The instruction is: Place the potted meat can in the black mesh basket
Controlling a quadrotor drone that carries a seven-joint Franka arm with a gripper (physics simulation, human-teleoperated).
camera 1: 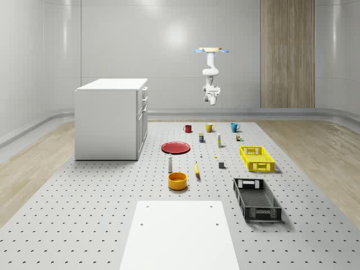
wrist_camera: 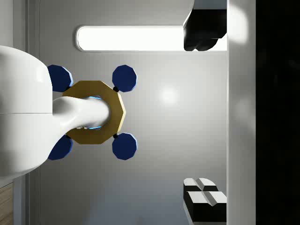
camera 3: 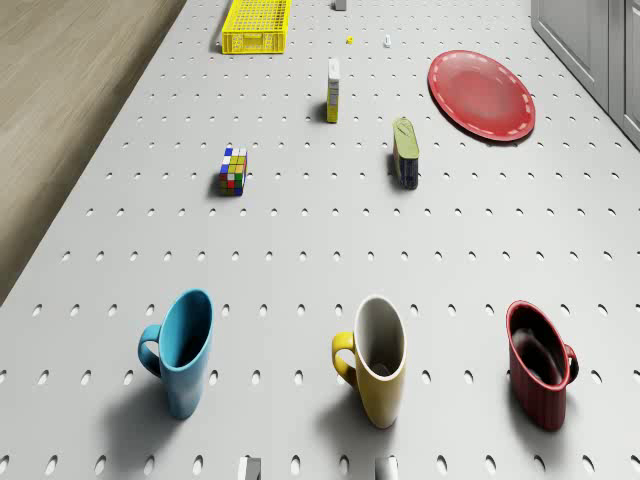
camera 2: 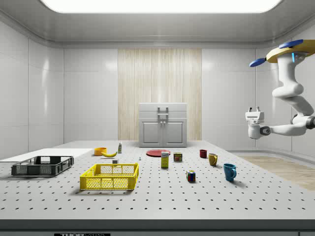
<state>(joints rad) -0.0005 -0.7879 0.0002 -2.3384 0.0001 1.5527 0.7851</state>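
The black mesh basket point(camera 1: 257, 199) sits on the perforated table point(camera 1: 84, 225) with only its own mesh floor showing inside. At 12 o'clock from it in the whole-scene view stands the yellow crate point(camera 1: 257, 158), its slotted floor likewise bare. The orange bowl point(camera 1: 177, 180) lies at roughly 9 o'clock from the basket, just beside a banana point(camera 1: 197, 170). The blue mug point(camera 3: 185, 350), yellow mug point(camera 3: 375, 358) and red mug point(camera 3: 540, 365) stand upright in a row, showing only shadowed insides. The potted meat can point(camera 3: 405, 152) stands on the table well apart from the basket, at about 11 o'clock from it in the whole-scene view, between the mug row and the red plate point(camera 3: 482, 93). It is a small squarish tin with a dark blue body and a greenish top. A Rubik's cube point(camera 3: 233, 170) rests near it. The drone point(camera 1: 211, 51) hovers high over the table's far edge, above the mugs. The gripper point(camera 2: 254, 109) hangs in the air holding nothing, and its fingers point(wrist_camera: 204, 197) are spread wide.
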